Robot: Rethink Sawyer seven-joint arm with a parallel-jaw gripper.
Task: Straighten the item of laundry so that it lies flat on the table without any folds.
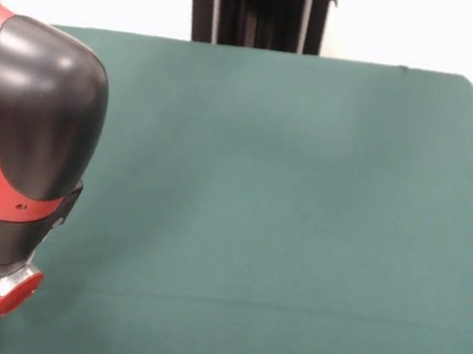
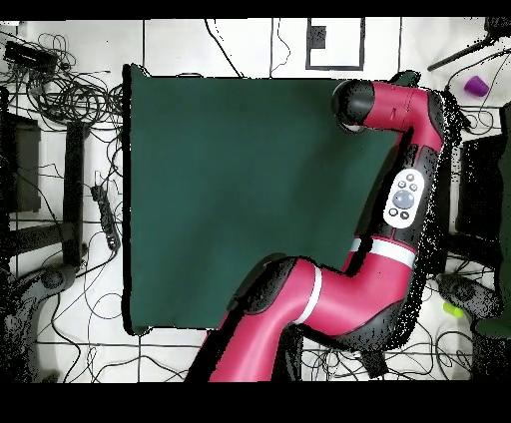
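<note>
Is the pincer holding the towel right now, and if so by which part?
Cannot be told. No towel shows on the table in either view, and the arm hides its own tip at the table's edge.

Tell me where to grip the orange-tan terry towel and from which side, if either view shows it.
No grip can be chosen: neither view shows a towel. The dark green cloth-covered table lies bare wherever it is visible. Only the patch under the red and black arm at one corner is hidden. I would draw the arm back and look again before picking an edge.
</note>
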